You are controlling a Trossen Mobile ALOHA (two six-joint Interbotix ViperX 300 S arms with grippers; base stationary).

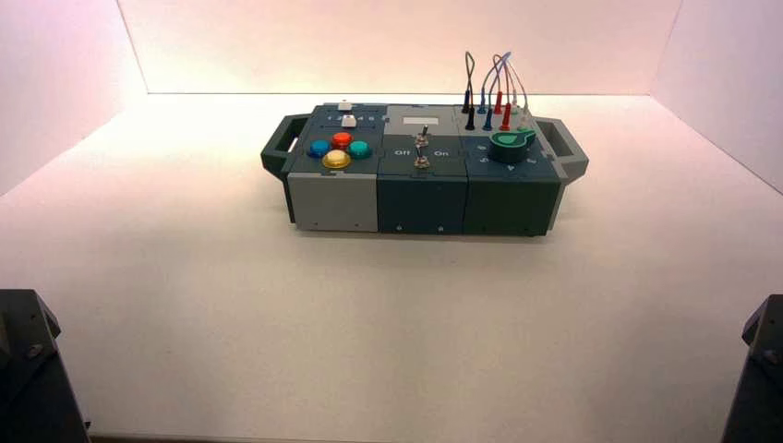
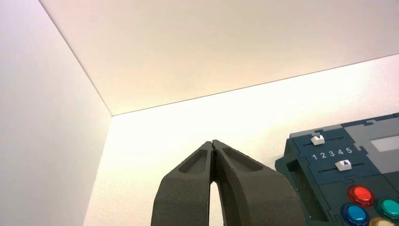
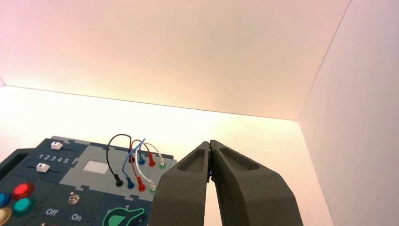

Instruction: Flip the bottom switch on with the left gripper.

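The bottom switch (image 1: pixel 421 161) is a small silver toggle on the dark middle panel of the box (image 1: pixel 332 198), nearer the front edge than its twin (image 1: pixel 423 137). I cannot tell its position. My left gripper (image 2: pixel 213 143) is shut and empty, held far back from the box, to the left of its slider and button end. The switch is out of the left wrist view. My right gripper (image 3: pixel 210 142) is shut and empty, raised on the right. One silver toggle (image 3: pixel 73 198) shows in the right wrist view, behind the Off and On lettering.
The box has two white sliders (image 2: pixel 317 139), coloured round buttons (image 1: pixel 337 148), a green knob (image 1: pixel 510 143) and plugged wires (image 1: pixel 489 88). White walls enclose the table. My arms' dark bases stand at the front left (image 1: pixel 28 369) and front right (image 1: pixel 762 369).
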